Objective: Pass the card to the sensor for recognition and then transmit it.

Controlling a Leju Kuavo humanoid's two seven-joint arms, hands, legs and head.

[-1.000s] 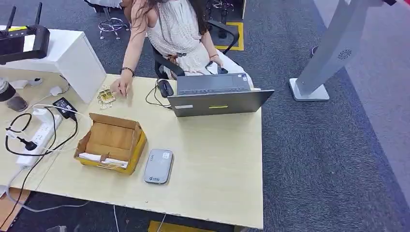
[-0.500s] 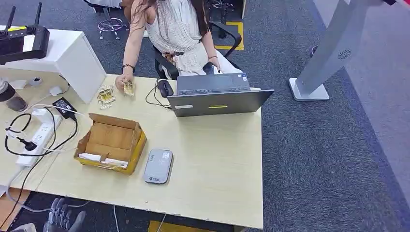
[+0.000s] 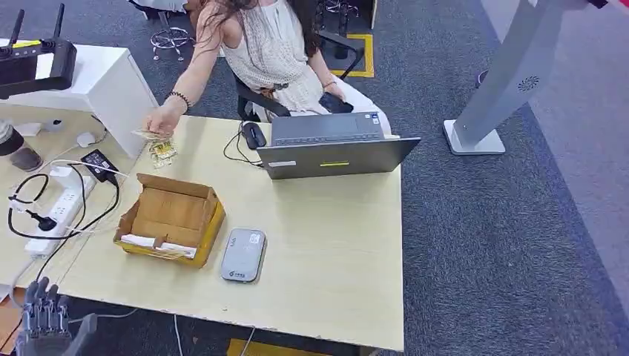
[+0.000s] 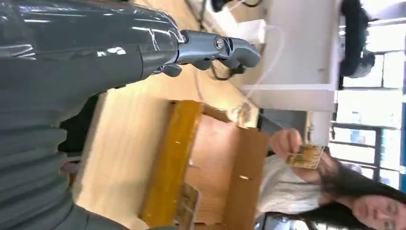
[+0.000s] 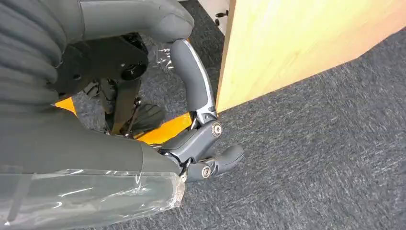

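A person seated behind the table holds a yellowish card [image 3: 146, 134] [image 4: 305, 156] in one hand above the table's far left part. More such cards [image 3: 162, 152] lie in a small pile just beneath it. The grey flat sensor [image 3: 243, 254] lies near the table's front edge, beside an open cardboard box [image 3: 170, 217] [image 4: 206, 167]. My left hand [image 3: 44, 319] [image 4: 210, 48] is raised at the lower left, below the table's front edge, fingers apart and holding nothing. My right hand [image 5: 203, 143] hangs beside the table's edge over the carpet, holding nothing.
An open laptop [image 3: 334, 144] with a mouse [image 3: 253, 134] stands at the far side of the table [image 3: 334, 252]. A power strip [image 3: 59, 211] with cables, an adapter and a white box [image 3: 111, 93] crowd the left. A white stand [image 3: 504, 81] rises on the carpet to the right.
The person picked a card off the table and carried it leftward and up. My left hand came into the head view at the lower left and shifted left, fingers pointing up.
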